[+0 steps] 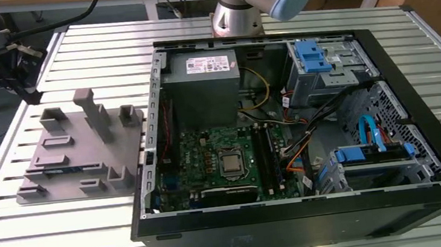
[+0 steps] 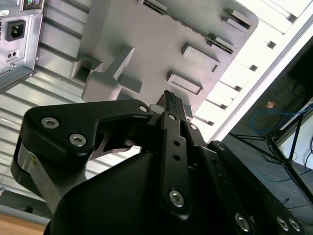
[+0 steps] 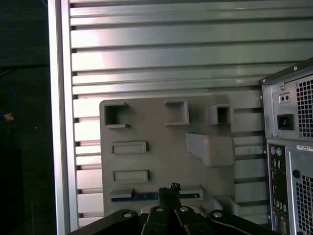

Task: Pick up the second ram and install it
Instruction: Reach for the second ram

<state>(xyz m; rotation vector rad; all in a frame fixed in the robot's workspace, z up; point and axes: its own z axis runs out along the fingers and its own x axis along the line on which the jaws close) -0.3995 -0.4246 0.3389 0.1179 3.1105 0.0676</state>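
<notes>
The second ram (image 1: 65,170) is a thin dark blue stick standing on edge in a slot near the front edge of the grey fixture block (image 1: 85,151), at the exterior view's left. In the first wrist view the ram (image 3: 139,196) shows as a blue strip in the fixture block (image 3: 156,159), just beside my gripper (image 3: 169,188). The gripper hangs well above the block with its black fingertips pressed together and nothing between them. In the second wrist view the gripper (image 2: 171,100) points at the fixture block (image 2: 146,44). The green motherboard (image 1: 206,149) lies inside the open case.
An open black computer case (image 1: 295,219) lies on the slatted metal table (image 1: 69,235), right of the fixture. Its rear panel (image 3: 288,147) sits close to the block. Cables, blue drive cages (image 1: 369,151) and the power supply (image 1: 201,89) fill the case. The arm's base (image 1: 236,13) stands behind it.
</notes>
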